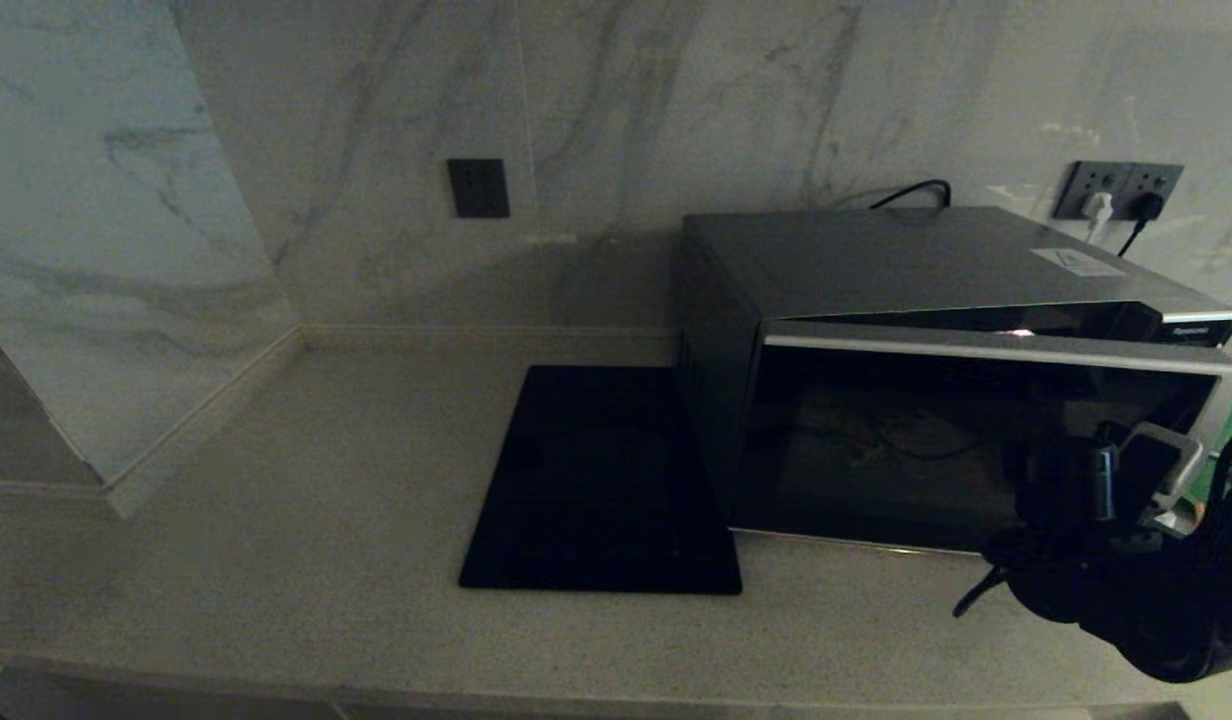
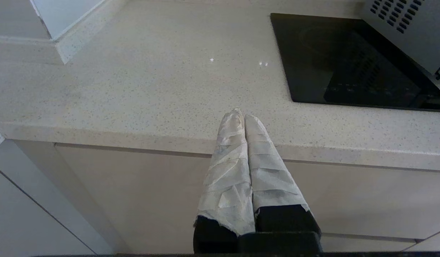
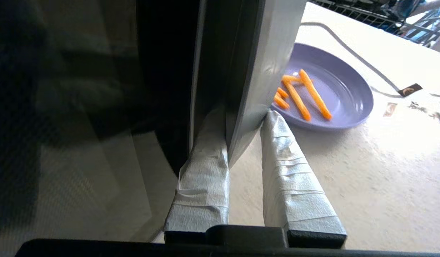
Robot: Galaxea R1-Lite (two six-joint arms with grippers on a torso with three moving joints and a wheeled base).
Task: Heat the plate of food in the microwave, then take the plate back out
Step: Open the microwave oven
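Two arms: you have the right one at work on the microwave (image 1: 936, 380) and the left one parked low at the near edge of the counter (image 1: 276, 520)
Right gripper: your right gripper (image 3: 243, 116) sits at the right front edge of the microwave, its taped fingers (image 3: 205, 157) clamped on the silver door edge (image 3: 255, 71), one finger on the dark glass side and one on the outer side
Door: you can see the dark glass door (image 1: 926, 440) standing slightly ajar from the body along its top, with a gap above the silver trim
Microwave: it stands on the counter toward the right, its left side wall just beside the black mat (image 1: 601, 480)
Plate of food: your lilac plate of food (image 3: 334, 92) rests on the counter to the right of the microwave, just past the gripped door edge, with a few orange fries lying in it
Left gripper: your left gripper (image 2: 243, 117) is held above counter height at the near rim, its wrapped fingertips pressed together and holding nothing
Wall: you see a socket with two plugs (image 1: 1121, 195) on the marble wall behind the microwave, far right
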